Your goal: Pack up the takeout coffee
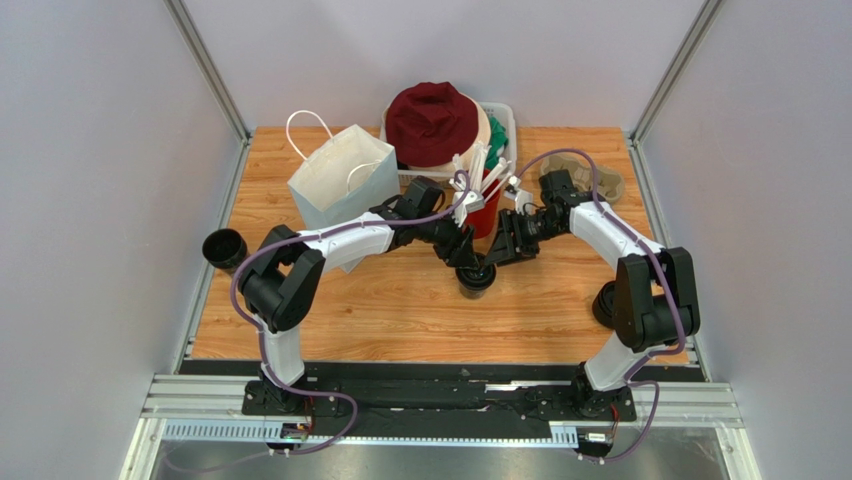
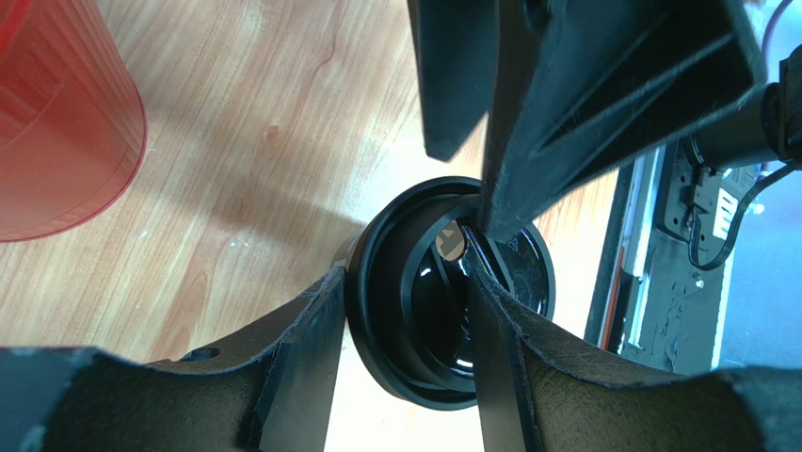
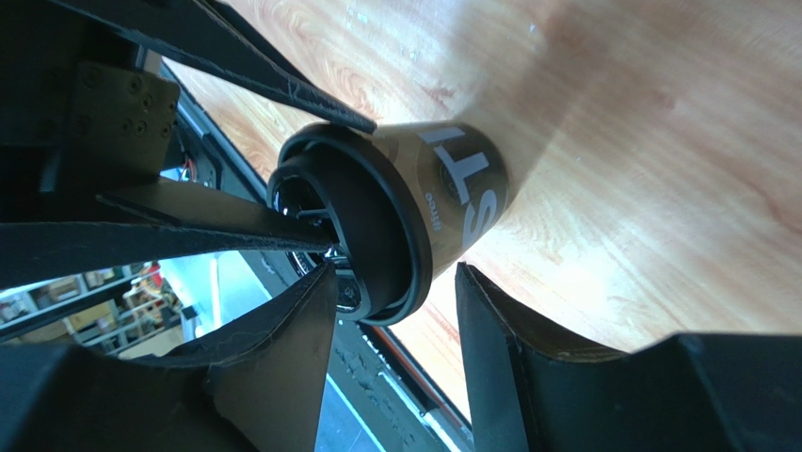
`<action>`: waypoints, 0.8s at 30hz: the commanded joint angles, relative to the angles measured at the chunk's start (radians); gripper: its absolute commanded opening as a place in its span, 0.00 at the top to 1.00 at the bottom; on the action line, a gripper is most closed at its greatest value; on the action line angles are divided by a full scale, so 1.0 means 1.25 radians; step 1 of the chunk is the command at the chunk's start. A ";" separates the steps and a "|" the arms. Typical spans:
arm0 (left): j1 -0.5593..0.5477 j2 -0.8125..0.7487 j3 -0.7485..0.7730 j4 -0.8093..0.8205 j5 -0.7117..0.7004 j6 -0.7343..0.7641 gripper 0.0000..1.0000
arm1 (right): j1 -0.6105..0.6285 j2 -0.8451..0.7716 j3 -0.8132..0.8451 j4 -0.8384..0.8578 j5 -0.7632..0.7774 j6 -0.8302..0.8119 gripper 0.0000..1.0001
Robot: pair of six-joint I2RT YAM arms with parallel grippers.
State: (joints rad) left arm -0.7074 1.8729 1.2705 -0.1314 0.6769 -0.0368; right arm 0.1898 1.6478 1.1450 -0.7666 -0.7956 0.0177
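Frame centre: left claw (image 2: 405,273) straddles coffee (image 1: 476,278) lid (image 2: 527,273), likely steadying it, grip unclear; right claw (image 3: 393,271) half open, not clamping.

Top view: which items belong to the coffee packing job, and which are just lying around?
Job:
- takeout coffee, lidded, mid-table
- white paper bag and brown moulded tray, probably the packing

Lying about:
- red cup
- lidless black cup at the left edge
- maroon hat and white basket at the back
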 commanded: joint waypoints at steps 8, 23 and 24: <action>-0.001 0.097 -0.059 -0.128 -0.193 0.059 0.43 | 0.049 -0.011 -0.035 0.066 -0.015 0.014 0.47; 0.016 0.069 -0.072 -0.086 -0.135 0.042 0.38 | 0.054 0.053 -0.046 0.079 0.001 0.009 0.67; 0.017 0.064 -0.068 -0.085 -0.132 0.042 0.36 | 0.056 0.053 -0.046 0.078 0.004 0.008 0.67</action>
State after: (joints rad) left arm -0.6979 1.8759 1.2518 -0.0925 0.6853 -0.0727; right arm 0.2359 1.6714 1.1057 -0.7193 -0.8265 0.0502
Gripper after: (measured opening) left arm 0.619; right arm 0.418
